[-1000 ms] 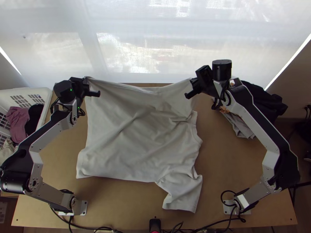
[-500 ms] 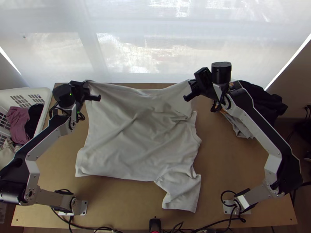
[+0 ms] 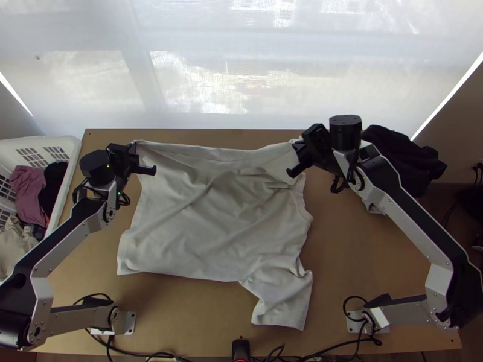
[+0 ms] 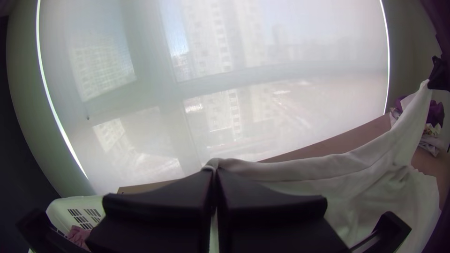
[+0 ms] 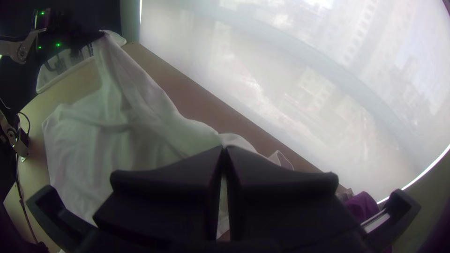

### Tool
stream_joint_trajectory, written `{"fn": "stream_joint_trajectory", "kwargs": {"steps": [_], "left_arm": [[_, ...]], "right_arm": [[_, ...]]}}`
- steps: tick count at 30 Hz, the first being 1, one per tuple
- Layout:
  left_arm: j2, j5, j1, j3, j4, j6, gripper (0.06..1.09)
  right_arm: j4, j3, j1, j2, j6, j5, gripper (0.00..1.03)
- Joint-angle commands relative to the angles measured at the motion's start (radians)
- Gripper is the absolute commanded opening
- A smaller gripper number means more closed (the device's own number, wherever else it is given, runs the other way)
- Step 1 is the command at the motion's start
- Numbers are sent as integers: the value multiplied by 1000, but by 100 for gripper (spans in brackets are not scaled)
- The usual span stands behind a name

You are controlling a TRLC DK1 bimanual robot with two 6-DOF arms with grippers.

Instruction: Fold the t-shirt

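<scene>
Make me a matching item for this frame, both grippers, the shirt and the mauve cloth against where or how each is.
1. Left gripper
2. Right gripper
3. T-shirt
4. Mauve cloth

A. Inside the white basket
B. Shut on fabric, nearer the dark cloth
C. Mostly spread on the table, far edge raised
D. Shut on fabric, nearer the basket

Pairs: 1-D, 2-B, 3-C, 4-A

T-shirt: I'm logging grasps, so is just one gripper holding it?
No, the left gripper and the right gripper both hold the t-shirt along its far edge, well apart.
</scene>
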Motion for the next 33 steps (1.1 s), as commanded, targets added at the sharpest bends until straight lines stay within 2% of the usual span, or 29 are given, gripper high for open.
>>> {"fn": "stream_joint_trajectory", "kwargs": {"steps": [1, 22, 33], "left_arm": [[-57, 1, 0, -75, -7, 2, 9], [-157, 2, 0, -207, -73, -15, 9], [-160, 4, -20, -269, -93, -38, 9]], "right_arm": [[0, -104, 4, -87, 12, -1, 3], [-7, -290, 41, -202, 46, -2, 3], [-27, -431, 134, -225, 57, -19, 3]]}}
